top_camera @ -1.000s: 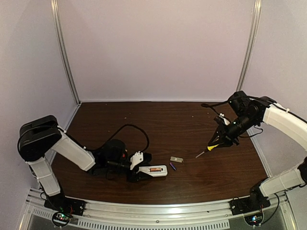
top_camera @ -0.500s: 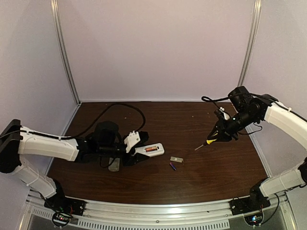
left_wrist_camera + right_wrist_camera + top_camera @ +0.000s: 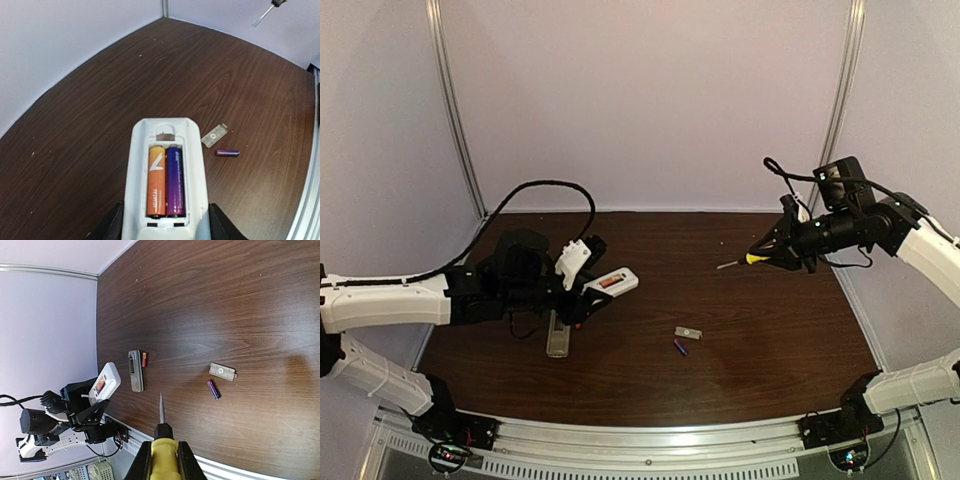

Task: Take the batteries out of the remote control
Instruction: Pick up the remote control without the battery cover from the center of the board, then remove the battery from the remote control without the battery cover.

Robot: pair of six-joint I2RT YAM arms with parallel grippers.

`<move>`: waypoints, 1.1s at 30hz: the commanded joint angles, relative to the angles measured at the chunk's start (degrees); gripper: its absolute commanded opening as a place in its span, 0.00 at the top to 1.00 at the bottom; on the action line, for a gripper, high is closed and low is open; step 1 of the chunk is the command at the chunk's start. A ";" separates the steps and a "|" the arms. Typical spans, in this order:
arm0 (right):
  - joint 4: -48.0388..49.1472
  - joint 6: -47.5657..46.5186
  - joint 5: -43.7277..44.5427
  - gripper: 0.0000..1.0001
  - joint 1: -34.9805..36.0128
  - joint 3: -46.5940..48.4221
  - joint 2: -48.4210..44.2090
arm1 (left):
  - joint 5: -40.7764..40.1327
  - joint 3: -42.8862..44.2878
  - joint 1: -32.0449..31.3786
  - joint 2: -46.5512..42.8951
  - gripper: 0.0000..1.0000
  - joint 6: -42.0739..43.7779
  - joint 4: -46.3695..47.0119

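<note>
My left gripper (image 3: 582, 290) is shut on a white remote (image 3: 165, 165) and holds it above the table, back side up. Its open compartment holds an orange battery (image 3: 156, 180) and a purple battery (image 3: 174, 180) side by side. Another purple battery (image 3: 680, 347) lies loose on the table; it also shows in the right wrist view (image 3: 213, 389). A red battery (image 3: 144, 359) lies beside a grey remote (image 3: 135, 371). My right gripper (image 3: 162, 460) is shut on a yellow-handled screwdriver (image 3: 752, 259), held high at the right.
A small grey cover plate (image 3: 688, 332) lies next to the loose purple battery. The grey remote (image 3: 558, 335) lies on the table below my left gripper. A black cable (image 3: 535, 190) loops up behind the left arm. Walls close in the table's back and sides.
My left arm has lifted the white remote up and back to the left, uncovering the grey remote on the table. My right arm has raised the screwdriver up and back.
</note>
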 commanded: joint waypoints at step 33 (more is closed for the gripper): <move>-4.46 -7.21 12.58 1.00 9.74 1.80 -1.20 | 1.02 17.85 -2.44 17.91 1.00 -6.92 -17.38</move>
